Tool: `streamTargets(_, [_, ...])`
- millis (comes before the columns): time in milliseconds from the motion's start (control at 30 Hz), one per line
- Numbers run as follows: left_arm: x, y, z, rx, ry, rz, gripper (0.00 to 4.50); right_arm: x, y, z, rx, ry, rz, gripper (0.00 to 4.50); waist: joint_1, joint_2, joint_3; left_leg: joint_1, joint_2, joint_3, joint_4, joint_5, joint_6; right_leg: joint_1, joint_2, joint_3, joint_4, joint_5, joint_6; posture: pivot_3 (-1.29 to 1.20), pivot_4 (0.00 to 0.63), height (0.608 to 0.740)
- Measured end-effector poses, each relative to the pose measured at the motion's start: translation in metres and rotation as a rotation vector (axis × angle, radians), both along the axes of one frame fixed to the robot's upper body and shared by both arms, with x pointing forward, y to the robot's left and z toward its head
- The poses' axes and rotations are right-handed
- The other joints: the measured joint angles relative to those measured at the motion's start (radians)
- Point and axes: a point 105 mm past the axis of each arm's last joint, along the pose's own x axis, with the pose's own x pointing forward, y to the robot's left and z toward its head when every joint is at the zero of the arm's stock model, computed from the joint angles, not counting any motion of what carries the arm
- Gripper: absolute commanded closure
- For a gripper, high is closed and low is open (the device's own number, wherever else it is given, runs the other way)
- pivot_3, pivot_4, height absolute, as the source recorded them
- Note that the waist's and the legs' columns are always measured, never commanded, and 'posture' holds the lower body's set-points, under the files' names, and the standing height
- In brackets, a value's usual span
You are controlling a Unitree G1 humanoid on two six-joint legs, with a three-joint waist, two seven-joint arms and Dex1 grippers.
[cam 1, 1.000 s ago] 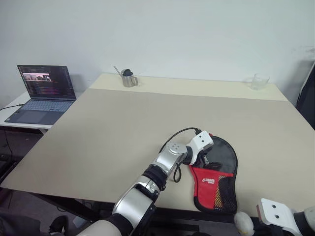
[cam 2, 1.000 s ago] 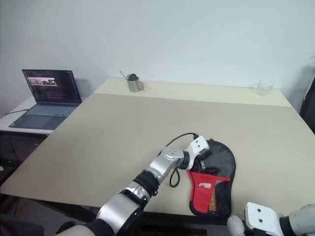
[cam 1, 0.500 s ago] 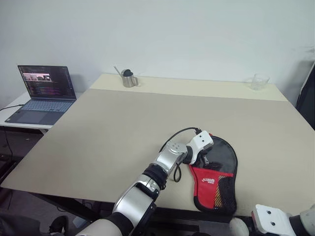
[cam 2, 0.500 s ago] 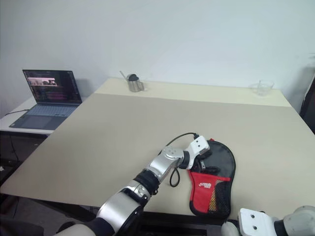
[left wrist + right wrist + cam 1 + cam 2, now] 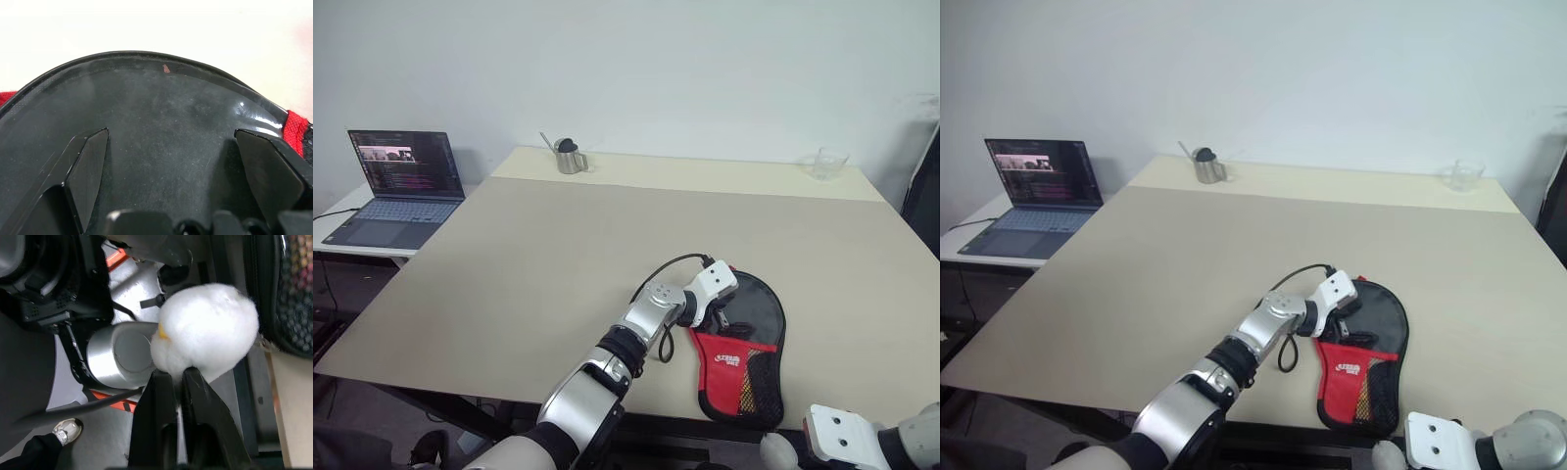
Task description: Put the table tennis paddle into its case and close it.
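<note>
The case (image 5: 744, 362), a black and red paddle-shaped pouch with a mesh panel, lies near the table's front right edge. My left gripper (image 5: 171, 132) rests open on its glossy black round part, with the fingers (image 5: 88, 171) spread wide and nothing pinched. The table tennis paddle is hidden. My right gripper (image 5: 178, 374) hangs below the table's front edge, by the case's narrow end (image 5: 288, 293). It is shut on the base of a white fluffy ball (image 5: 210, 328), which also shows under the table edge (image 5: 773, 448).
A beige table (image 5: 558, 255) stretches away to the back and left. A metal jug (image 5: 570, 157) and a clear cup (image 5: 829, 162) stand at its far edge. An open laptop (image 5: 401, 186) sits on a side desk to the left. A person's shoe (image 5: 66, 431) is on the floor.
The right hand with the white ball has edged slightly left below the table edge. The left arm and the case have stayed still.
</note>
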Motion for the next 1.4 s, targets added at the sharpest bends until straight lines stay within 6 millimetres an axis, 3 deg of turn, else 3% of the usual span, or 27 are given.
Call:
streamTargets(333, [0.0, 0.0, 0.0, 0.001, -0.001, 0.002, 0.0, 0.0, -0.004, -0.005, -0.004, 0.009, -0.001, 0.03, 0.0, 0.0, 0.0, 0.0, 0.0, 0.0, 0.0, 0.0, 0.0, 0.0, 0.0, 0.0, 0.0, 0.0, 0.0, 0.0, 0.15, 0.74])
streamTargets(500, [0.003, 0.002, 0.001, -0.005, 0.0, 0.017, 0.0, 0.029, -0.019, 0.01, -0.026, -0.099, -0.06, 0.03, 0.0, 0.0, 0.0, 0.0, 0.0, 0.0, 0.001, 0.0, 0.0, 0.0, 0.0, 0.0, 0.0, 0.0, 0.0, 0.0, 0.15, 0.74])
streamTargets(700, [0.017, 0.026, 0.011, -0.029, 0.009, 0.062, 0.0, 0.112, -0.056, 0.074, 0.064, -0.442, -0.262, 0.03, -0.015, -0.002, 0.002, 0.001, 0.0, 0.001, 0.001, 0.0, 0.0, -0.001, 0.0, 0.001, 0.001, 0.001, 0.001, 0.0, 0.15, 0.74])
streamTargets(833, [0.03, 0.065, 0.045, -0.051, -0.051, 0.032, 0.0, 0.128, -0.074, 0.085, 0.115, -0.471, -0.299, 0.03, -0.017, -0.002, 0.002, -0.001, 0.0, 0.002, -0.002, 0.0, 0.0, -0.003, 0.002, 0.001, 0.002, 0.002, 0.004, 0.0, 0.15, 0.74])
streamTargets(1000, [0.032, 0.144, 0.109, -0.008, -0.187, 0.001, 0.0, 0.134, -0.094, 0.099, 0.074, -0.472, -0.243, 0.03, -0.025, 0.001, 0.002, -0.001, 0.001, 0.004, -0.005, 0.0, 0.0, -0.005, 0.004, 0.003, 0.004, -0.003, 0.005, 0.0, 0.15, 0.74])
streamTargets(1167, [0.009, 0.229, 0.138, 0.115, -0.162, 0.006, 0.0, 0.126, -0.102, 0.106, 0.039, -0.422, -0.167, 0.03, -0.025, 0.002, 0.003, -0.001, 0.002, 0.004, -0.004, 0.0, 0.0, -0.005, 0.004, 0.002, 0.005, -0.004, 0.004, 0.0, 0.15, 0.74])
streamTargets(1300, [-0.013, 0.296, 0.167, 0.169, -0.127, 0.12, 0.0, 0.117, -0.119, 0.127, 0.014, -0.427, -0.156, 0.03, -0.024, 0.002, 0.004, 0.0, 0.005, 0.003, -0.004, -0.001, -0.001, -0.005, -0.002, 0.002, 0.006, -0.007, -0.001, 0.0, 0.15, 0.74])
streamTargets(1400, [-0.03, 0.327, 0.184, 0.183, -0.119, 0.194, 0.0, 0.113, -0.131, 0.135, 0.013, -0.432, -0.166, 0.03, -0.023, 0.002, 0.004, 0.001, 0.005, 0.002, -0.003, -0.001, -0.001, -0.004, -0.005, 0.002, 0.005, -0.007, -0.001, 0.0, 0.15, 0.74])
